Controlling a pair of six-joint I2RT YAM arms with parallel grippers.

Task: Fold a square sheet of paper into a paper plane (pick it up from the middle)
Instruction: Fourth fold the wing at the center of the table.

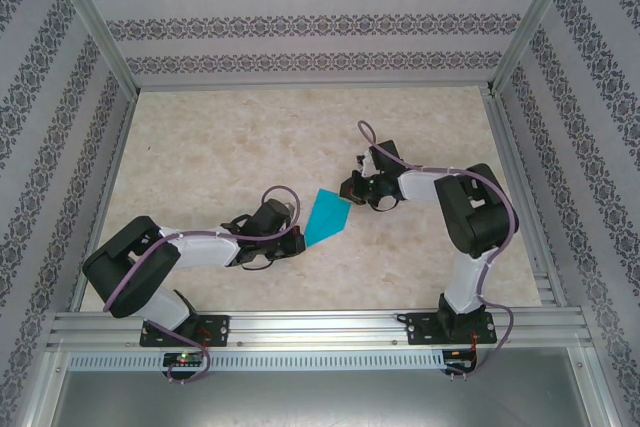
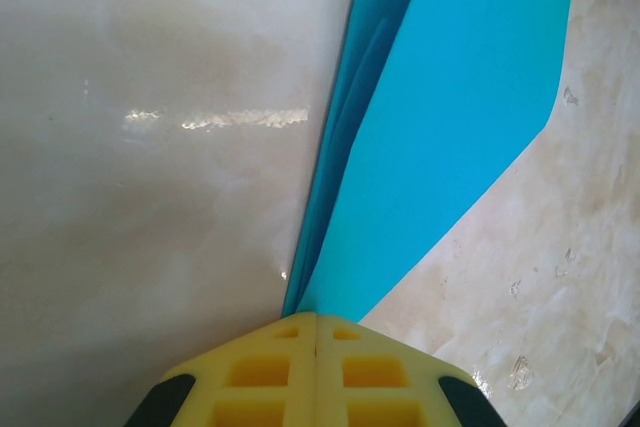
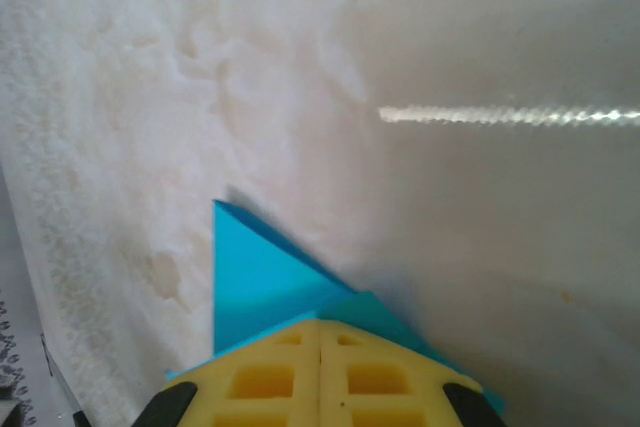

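Left tool (image 2: 316,319) clamps paper corner, right tool (image 3: 319,325) shut over opposite end; tabletop (image 1: 220,147) open.

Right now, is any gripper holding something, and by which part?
Only the left gripper holds the folded sheet of paper: it pinches its near, narrow end, and the right gripper, shut and empty, moves over the opposite end.
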